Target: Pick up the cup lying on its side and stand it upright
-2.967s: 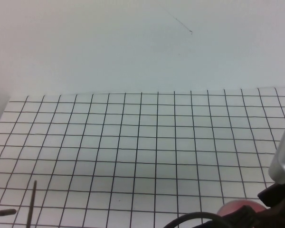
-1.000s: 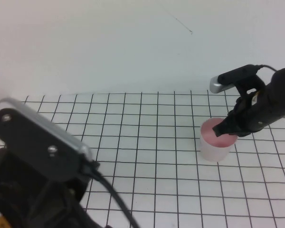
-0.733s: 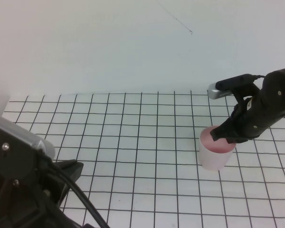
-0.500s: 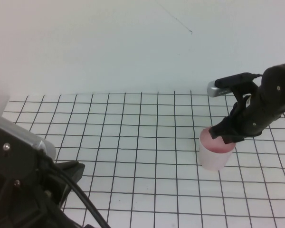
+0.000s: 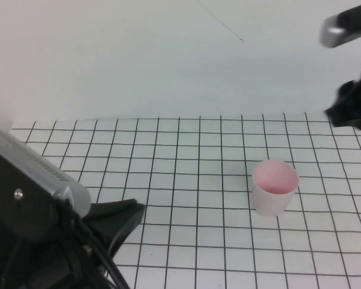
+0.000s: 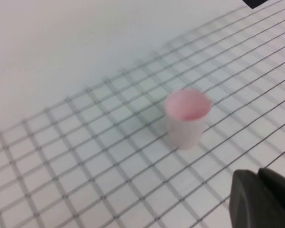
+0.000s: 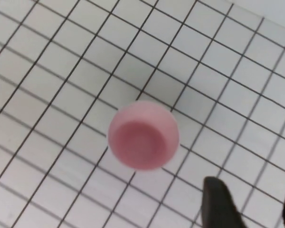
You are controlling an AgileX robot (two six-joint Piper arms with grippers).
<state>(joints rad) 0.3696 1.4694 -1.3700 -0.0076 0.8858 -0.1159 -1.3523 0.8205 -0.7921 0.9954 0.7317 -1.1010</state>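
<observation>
Left gripper [image 5: 117, 220]: nearest to me, high above the near left corner of the grid mat [image 5: 186, 241] — fingers shut, holding nothing.
Cup [image 5: 275, 186]: I see it upright on the mat, mouth up, right of centre, touching nothing.
Right gripper [image 5: 352, 111]: far right, raised above and beyond the cup — fingers spread, holding nothing.

Small pale pink plastic cup [image 5: 275, 187], deeper pink inside; white table sheet [image 5: 180, 180] ruled with a black square grid.
</observation>
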